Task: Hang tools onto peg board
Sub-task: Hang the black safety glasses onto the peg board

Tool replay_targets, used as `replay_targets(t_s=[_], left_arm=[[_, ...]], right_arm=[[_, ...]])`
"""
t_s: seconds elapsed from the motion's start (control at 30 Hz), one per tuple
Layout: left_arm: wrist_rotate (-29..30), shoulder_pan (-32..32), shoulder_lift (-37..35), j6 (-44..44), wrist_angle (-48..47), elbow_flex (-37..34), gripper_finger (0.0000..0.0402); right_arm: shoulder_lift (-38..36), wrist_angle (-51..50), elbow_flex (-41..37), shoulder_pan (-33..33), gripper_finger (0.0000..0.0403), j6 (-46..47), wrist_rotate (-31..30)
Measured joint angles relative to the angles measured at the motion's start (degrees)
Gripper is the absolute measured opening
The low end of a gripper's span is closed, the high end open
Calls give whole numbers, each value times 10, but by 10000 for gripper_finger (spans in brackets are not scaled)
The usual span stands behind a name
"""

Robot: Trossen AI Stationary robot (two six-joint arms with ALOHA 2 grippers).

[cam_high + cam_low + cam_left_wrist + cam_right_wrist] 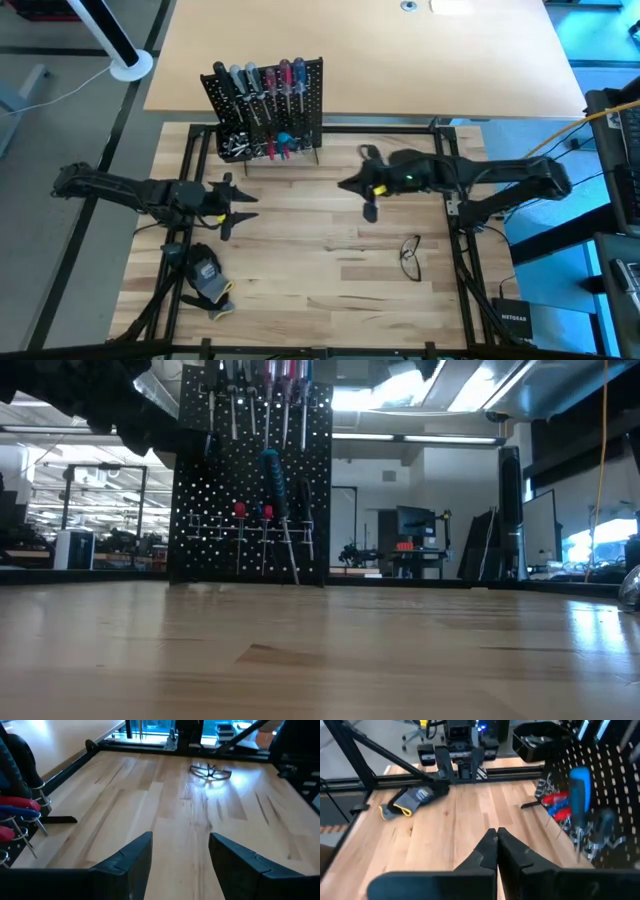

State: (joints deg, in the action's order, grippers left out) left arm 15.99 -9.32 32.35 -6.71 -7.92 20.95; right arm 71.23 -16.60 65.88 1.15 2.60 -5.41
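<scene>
Hanging on the peg board (265,105) already is a full row of screwdrivers (265,85), handles up along its upper edge, with a blue-handled driver (580,795) and small red-handled pieces (557,805) lower on the panel. More small metal bits sit in the black bin (233,145) at the board's lower corner. The board stands upright near the far edge of the tabletop (320,260), between the two arms.

Judging by what lies loose, the job looks nearly or wholly finished. No screwdriver or pliers shows on the tabletop away from the board. What remains there is a grey-black glove (207,280) with yellow trim, on the near side of the board and off towards the left arm, and a pair of glasses (411,255), near side again but towards the right arm. Neither seems to belong on the pegs.

The right tool (496,845) hovers just beside the board on the right arm's side, its fingers pressed together on nothing. The left tool (180,865) waits on the opposite side of the board, nearer the glove, its fingers spread and empty over bare wood.

If anything is left to do, it cannot be made out here; a tool hidden behind the board or an arm would not show.
</scene>
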Motion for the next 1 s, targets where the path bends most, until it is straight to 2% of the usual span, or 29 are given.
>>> replay_targets(t_s=[0.13, 0.23, 0.4, 0.53, 0.73, 0.87, 1.0], left_arm=[[0, 0, -8, -18, -7, 0, 184], [1, 0, -8, -31, -6, 0, 184], [1, 0, -8, -37, -5, 0, 184], [1, 0, -8, -36, -5, 0, 184], [0, -1, -6, -37, -5, 0, 184], [-8, -1, -3, -38, -6, 0, 184], [-20, -1, -2, -38, -6, 0, 184]], right_arm=[[-63, 1, -88, 1, 15, 83, 2], [-90, -26, -128, 25, 22, 176, 28], [-98, -142, -140, 118, 20, 354, 50], [-83, -201, -140, 213, 10, 512, 49], [-34, -216, -140, 335, 6, 726, 21], [11, -261, -140, 384, 33, 827, 7], [53, -316, -140, 416, 87, 910, 22]])
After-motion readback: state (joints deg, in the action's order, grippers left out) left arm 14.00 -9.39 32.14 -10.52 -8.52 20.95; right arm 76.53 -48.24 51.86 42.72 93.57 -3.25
